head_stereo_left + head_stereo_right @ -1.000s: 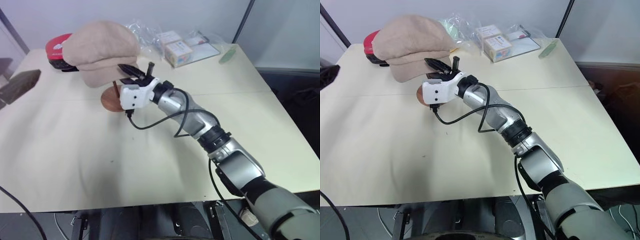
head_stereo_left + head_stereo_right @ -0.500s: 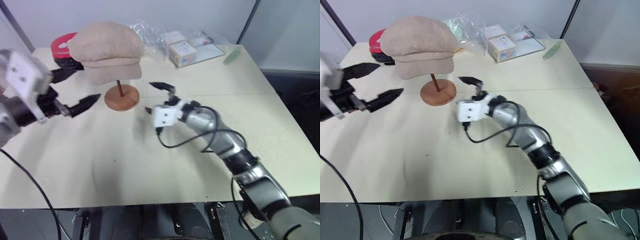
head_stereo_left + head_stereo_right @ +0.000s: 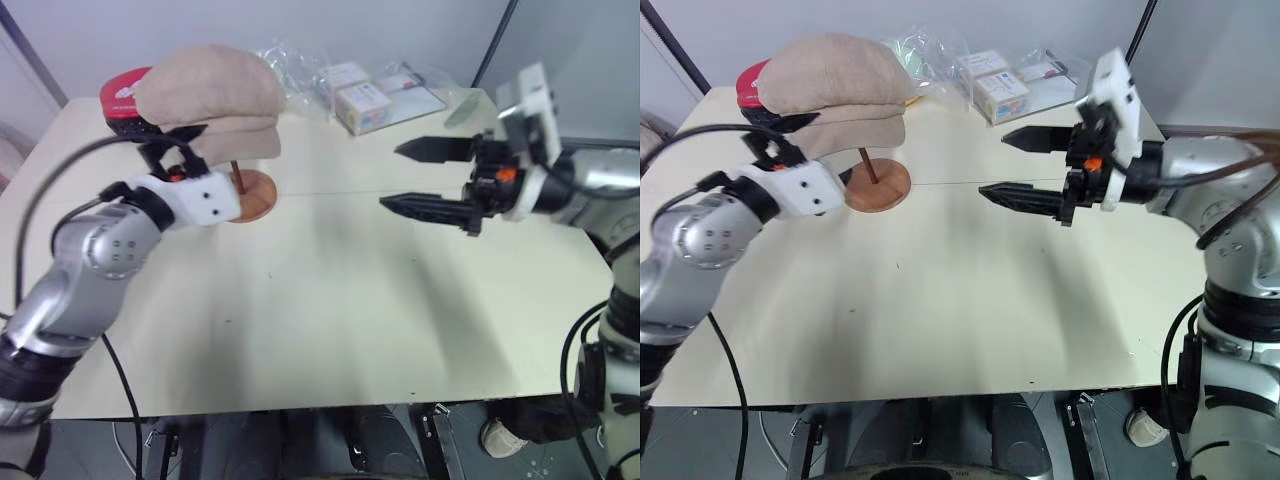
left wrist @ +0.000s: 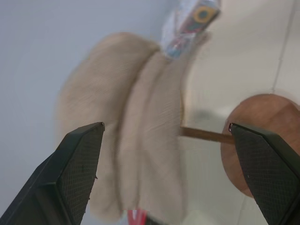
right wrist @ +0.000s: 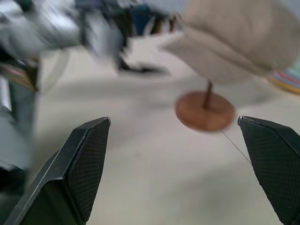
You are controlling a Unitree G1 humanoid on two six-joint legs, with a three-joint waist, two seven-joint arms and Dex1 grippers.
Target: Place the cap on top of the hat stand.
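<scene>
On the far left part of the table [image 3: 330, 300], the cap [image 3: 212, 95] sat on top of the hat stand [image 3: 243, 190], its puffy beige crown covering the small top disc so that only the thin rod and the round base disc showed beneath it. It rested there with neither gripper touching it, which suggested the placing itself was done and the weight was carried by the stand alone. The cap's long axis ran roughly side to side across the table, and its short brim appeared to face the near side, toward the robot, drooping a little below the crown; the rod looked slightly tilted rather than dead upright, though the base lay flat on the table. The left gripper [image 3: 800, 135] was just beside the cap's near edge, jaws wide apart and empty, one black finger [image 4: 77, 173] seen on the crown side and the other over the wooden base in its wrist view, a pose that read as either steadying or checking the seating rather than gripping. The right gripper [image 3: 425, 178] hung well apart on the other side of the table, above its surface, fingers spread and holding nothing, pointed back toward the stand. Behind the cap lay a red-topped round item [image 3: 125, 95], partly hidden, and farther back some small boxes in clear plastic wrapping [image 3: 365, 95], both clear of the stand.
</scene>
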